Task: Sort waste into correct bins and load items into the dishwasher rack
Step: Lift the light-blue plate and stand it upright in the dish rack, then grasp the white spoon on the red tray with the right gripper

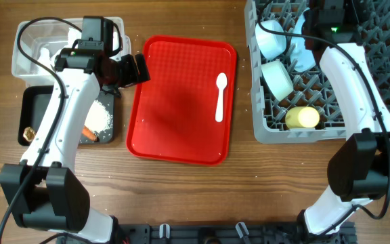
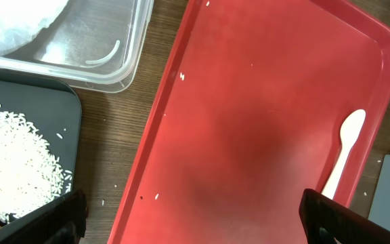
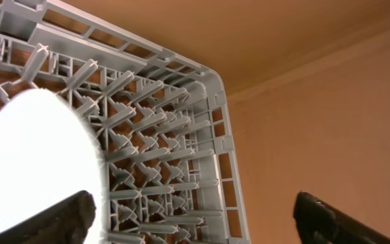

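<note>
My left gripper (image 1: 133, 68) hangs open over the left edge of the red serving tray (image 1: 181, 129), with nothing between its fingers (image 2: 53, 220). A white plastic spoon (image 1: 221, 96) lies alone on that tray's right side, also seen in the left wrist view as the spoon (image 2: 347, 146). The grey dishwasher rack (image 1: 266, 129) holds two light blue bowls (image 1: 271, 37) (image 1: 277, 79), a light blue plate (image 1: 305, 53) on edge and a yellow cup (image 1: 302, 118). My right gripper (image 3: 198, 224) stands open above the rack's far part, beside a bright pale dish (image 3: 32, 156).
The clear tub (image 1: 26, 64) at the far left holds a crumpled white napkin (image 2: 12, 20). In front of it the black tray (image 1: 36, 102) carries loose rice (image 1: 100, 116), a carrot (image 1: 90, 134) and a brown lump (image 1: 27, 133). Stray rice grains dot the wood.
</note>
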Tool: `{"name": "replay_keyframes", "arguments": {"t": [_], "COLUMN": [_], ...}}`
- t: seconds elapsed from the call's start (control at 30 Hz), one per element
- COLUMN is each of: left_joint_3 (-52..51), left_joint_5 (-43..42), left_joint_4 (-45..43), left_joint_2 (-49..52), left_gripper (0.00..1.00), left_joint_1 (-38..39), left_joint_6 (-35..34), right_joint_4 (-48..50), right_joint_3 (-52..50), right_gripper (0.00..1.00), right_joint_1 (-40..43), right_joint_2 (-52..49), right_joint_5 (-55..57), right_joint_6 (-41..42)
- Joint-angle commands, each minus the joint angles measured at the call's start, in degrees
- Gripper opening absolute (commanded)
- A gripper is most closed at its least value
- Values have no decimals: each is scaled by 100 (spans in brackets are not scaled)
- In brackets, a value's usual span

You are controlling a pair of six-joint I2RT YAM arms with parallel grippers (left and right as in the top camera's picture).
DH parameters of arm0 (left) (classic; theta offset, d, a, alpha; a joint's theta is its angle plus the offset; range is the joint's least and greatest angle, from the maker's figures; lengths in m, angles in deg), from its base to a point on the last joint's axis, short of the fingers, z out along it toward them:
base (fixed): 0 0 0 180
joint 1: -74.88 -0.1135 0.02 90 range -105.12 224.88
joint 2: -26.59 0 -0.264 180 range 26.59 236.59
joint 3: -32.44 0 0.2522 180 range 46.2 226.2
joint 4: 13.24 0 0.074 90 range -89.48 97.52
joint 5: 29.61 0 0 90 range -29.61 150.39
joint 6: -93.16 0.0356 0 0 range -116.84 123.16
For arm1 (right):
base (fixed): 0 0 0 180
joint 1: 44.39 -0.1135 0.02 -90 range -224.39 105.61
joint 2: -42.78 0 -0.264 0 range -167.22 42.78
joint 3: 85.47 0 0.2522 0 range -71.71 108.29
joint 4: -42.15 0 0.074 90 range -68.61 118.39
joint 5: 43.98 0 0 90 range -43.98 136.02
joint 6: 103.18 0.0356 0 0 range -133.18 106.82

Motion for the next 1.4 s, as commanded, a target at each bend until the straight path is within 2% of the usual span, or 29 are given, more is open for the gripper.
{"name": "replay_keyframes", "arguments": {"t": [0.0,0.07,0.17,0.27,0.33,0.4,0.57,0.7,0.73,0.8,0.87,1.07,1.23,1.37], "left_joint_3": [48,48,48,48,48,48,48,48,48,48,48,48,48,48], "left_joint_5": [35,35,35,35,35,35,35,35,35,35,35,35,35,35], "left_joint_4": [-11,-11,-11,-11,-11,-11,-13,-11,-11,-11,-11,-11,-11,-11], "left_joint_2": [-70,-70,-70,-70,-70,-70,-70,-70,-70,-70,-70,-70,-70,-70], "left_gripper": [100,100,100,100,100,100,100,100,100,100,100,100,100,100], "left_joint_1": [7,7,7,7,7,7,7,7,7,7,7,7,7,7], "left_joint_6": [-31,-31,-31,-31,-31,-31,-31,-31,-31,-31,-31,-31,-31,-31], "right_joint_4": [20,-179,-966,-1718,-2310,-2649,-2590,-2765,-2809,-2833,-2688,-2564,-2363,-2009], "right_joint_3": [35,35,35,33,31,-13,-63,-63,-66,-66,-66,-66,-94,-240], "right_gripper": [100,100,100,100,100,100,100,99,89,80,75,75,74,66], "right_joint_1": [-155,-372,-885,-1342,-1650,-1985,-2710,-2747,-2747,-2747,-2743,-2599,-2461,-2461], "right_joint_2": [334,824,1506,1528,1272,861,-509,-1091,-1172,-1305,-1504,-1738,-1759,-1864], "right_joint_5": [61,-479,-2699,-4249,-4710,-4802,-4673,-4673,-4651,-4398,-4306,-4087,-3856,-3834], "right_joint_6": [651,1202,2190,3432,4199,4533,5119,5753,5818,6059,6164,6596,6605,6585]}}
